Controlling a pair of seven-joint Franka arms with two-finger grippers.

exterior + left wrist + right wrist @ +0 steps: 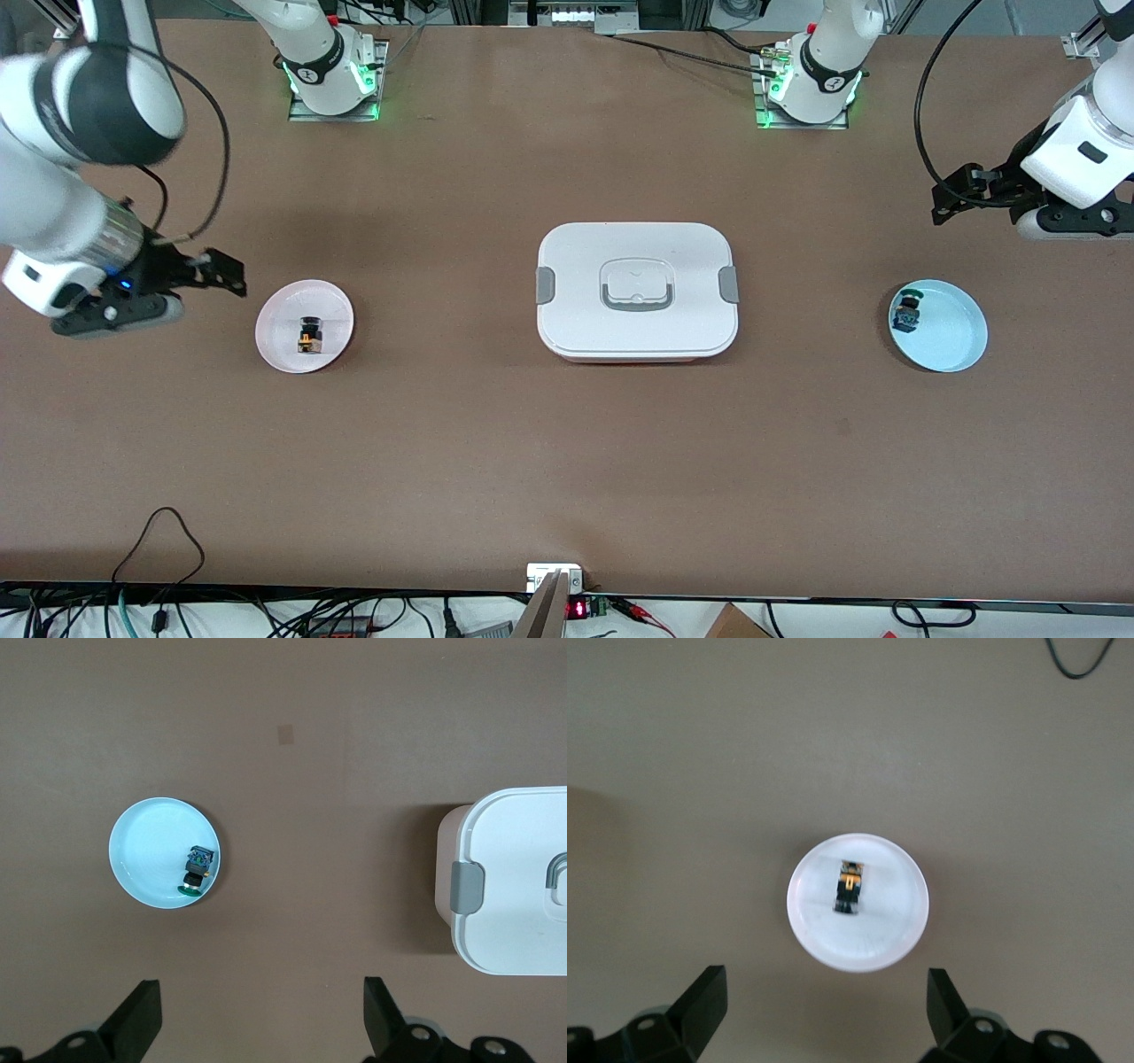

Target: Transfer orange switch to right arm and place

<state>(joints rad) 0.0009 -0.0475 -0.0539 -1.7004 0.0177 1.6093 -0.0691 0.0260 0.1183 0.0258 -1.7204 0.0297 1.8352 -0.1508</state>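
The orange switch (309,335) is seen lying on its side in the pale pink plate (282,350) toward the right arm's end of the brown surface (567,461), untouched by either claw. The right claw (221,273), carried by the right arm (62,177), is held in the air just beside that plate, over bare surface at the table's end; in the right wrist view its fingers (700,1005) are shown spread wide apart and empty, with the plate and the switch (850,887) framed between them. At the other end of the table the left claw (952,197) is held over bare surface, farther from the front camera than the light blue plate (961,341); its fingers (137,1019) are likewise shown apart with nothing gripped. A green-capped switch (907,309) is seen resting near the rim inside the blue plate. A white lidded box (636,291) with grey side latches and a grey handle is set at the middle of the surface, well apart from both plates.
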